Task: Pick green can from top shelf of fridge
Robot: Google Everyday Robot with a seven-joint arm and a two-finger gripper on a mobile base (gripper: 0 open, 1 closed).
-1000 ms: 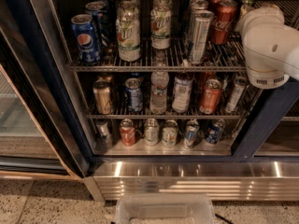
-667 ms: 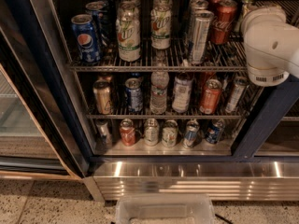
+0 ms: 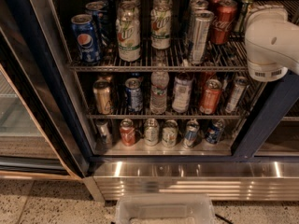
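Far left, the dark blue frame of the fridge runs down at a slant, with a glass door beside it. Onto the top shelf now, the wire rack with its front rail. A Pepsi can stands at the left front, with more blue cans lined up behind it. Next come two pale cans with green-and-red logos, side by side, each heading its own row. Right of those stands a tall silver can, then the red Coke can.

And there it is: the green can, slim and dark, upright towards the right end of that shelf, just beside the Coke can. Its right side is cut off by the arm, a big white housing that fills the upper right. The gripper is out of sight behind that housing, up at the right end of the top shelf. Wide, narrow or holding something? I cannot tell.

One rack down, left to right, stand a gold can, a blue can, a water bottle, a second bottle, a red can and a slim can that leans. Along the bottom stands a row of small cans. Below that is the ribbed steel panel, and a clear tray pokes in at the lower edge over speckled floor.
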